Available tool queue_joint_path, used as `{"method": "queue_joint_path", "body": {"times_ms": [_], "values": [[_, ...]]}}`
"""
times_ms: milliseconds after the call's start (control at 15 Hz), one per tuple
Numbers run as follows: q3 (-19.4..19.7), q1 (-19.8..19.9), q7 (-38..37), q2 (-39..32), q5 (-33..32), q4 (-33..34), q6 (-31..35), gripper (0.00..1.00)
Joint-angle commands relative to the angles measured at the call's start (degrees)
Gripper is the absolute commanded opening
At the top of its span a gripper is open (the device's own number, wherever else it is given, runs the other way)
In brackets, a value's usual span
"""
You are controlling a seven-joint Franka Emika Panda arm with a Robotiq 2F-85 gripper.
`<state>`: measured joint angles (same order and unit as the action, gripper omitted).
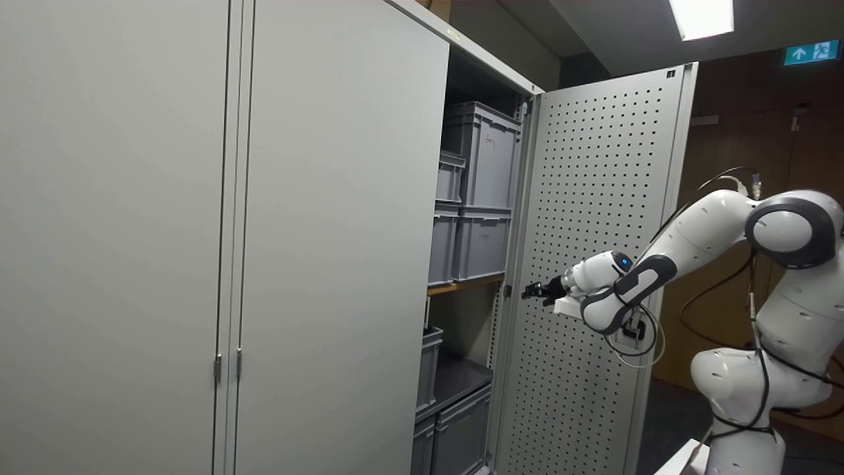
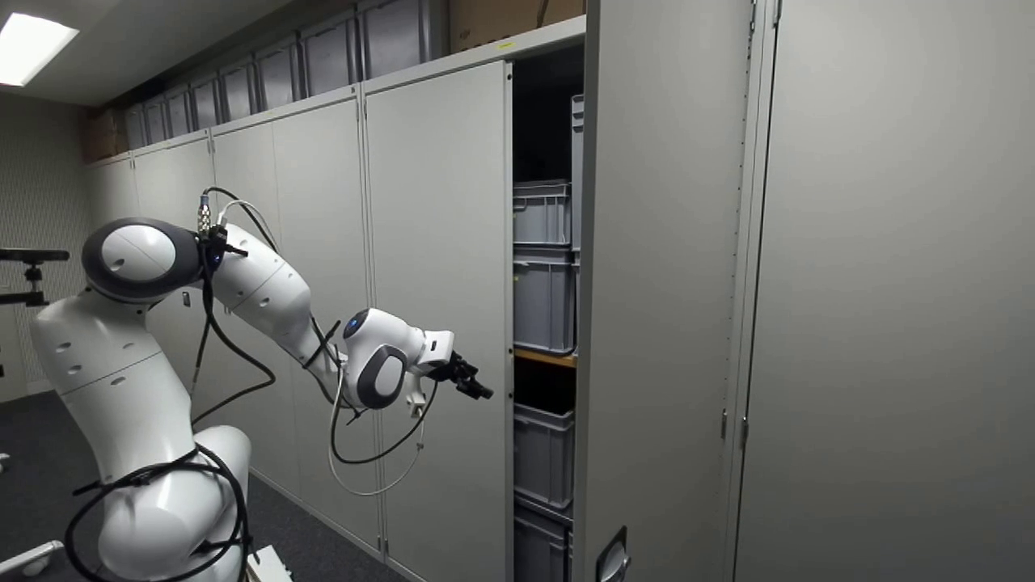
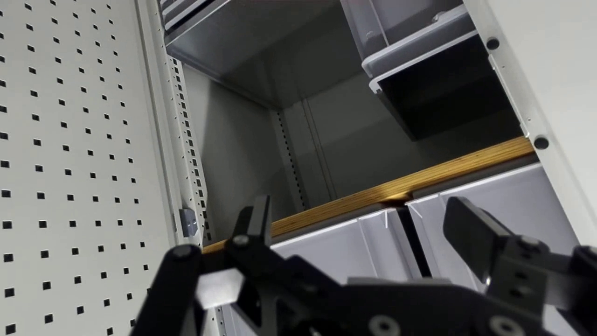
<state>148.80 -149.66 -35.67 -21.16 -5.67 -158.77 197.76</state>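
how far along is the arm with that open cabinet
Looks done: the perforated door stands open, baring gray crates.
In hand: nothing is gripped; the open gripper faces the wooden shelf from outside.
Left, it seems: any grasping, since the jaws are apart and no crate is held.

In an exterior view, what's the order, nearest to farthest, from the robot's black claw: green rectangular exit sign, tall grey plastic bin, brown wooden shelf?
1. Brown wooden shelf, left side.
2. Tall grey bin, above that shelf.
3. Green exit sign, far background, upper right.
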Motion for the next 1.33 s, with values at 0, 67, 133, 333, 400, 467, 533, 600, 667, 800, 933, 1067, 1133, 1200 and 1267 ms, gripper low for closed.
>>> {"method": "queue_joint_path", "body": {"times_ms": [0, 67, 133, 333, 400, 467, 533, 600, 667, 800, 933, 1067, 1133, 1200, 1267], "values": [[0.25, 0.66, -1.13, 3.13, -4.64, 2.47, 0.83, 1.0], [0.26, 0.56, -1.3, 3.52, -5.71, 2.69, 0.82, 1.0], [0.3, 0.58, -1.37, 4.2, -6.97, 3.08, 0.82, 1.0], [0.34, 0.7, -2.17, 6.79, -11.25, 4.5, 0.82, 1.0], [0.33, 0.88, -2.58, 7.54, -12.66, 4.88, 0.82, 1.0], [0.33, 1.1, -2.99, 8.08, -14.09, 5.19, 0.82, 1.0], [0.31, 1.33, -3.7, 8.94, -15.68, 5.71, 0.82, 1.0], [0.28, 1.66, -4.22, 9.58, -17.25, 6.08, 0.82, 1.0], [0.24, 1.93, -4.89, 10.31, -18.83, 6.54, 0.82, 1.0], [0.23, 2.59, -6.39, 11.62, -22.01, 7.36, 0.82, 1.0], [0.11, 3.27, -8.15, 12.82, -25.26, 8.23, 0.82, 1.0], [0.1, 3.99, -10.16, 14.03, -28.81, 9.13, 0.82, 1.0], [0.09, 4.4, -11.11, 14.56, -30.52, 9.51, 0.82, 1.0], [0.06, 4.77, -12.21, 14.98, -32.22, 9.87, 0.82, 1.0], [0.05, 5.16, -13.17, 15.45, -33.94, 10.26, 0.82, 1.0]]}}
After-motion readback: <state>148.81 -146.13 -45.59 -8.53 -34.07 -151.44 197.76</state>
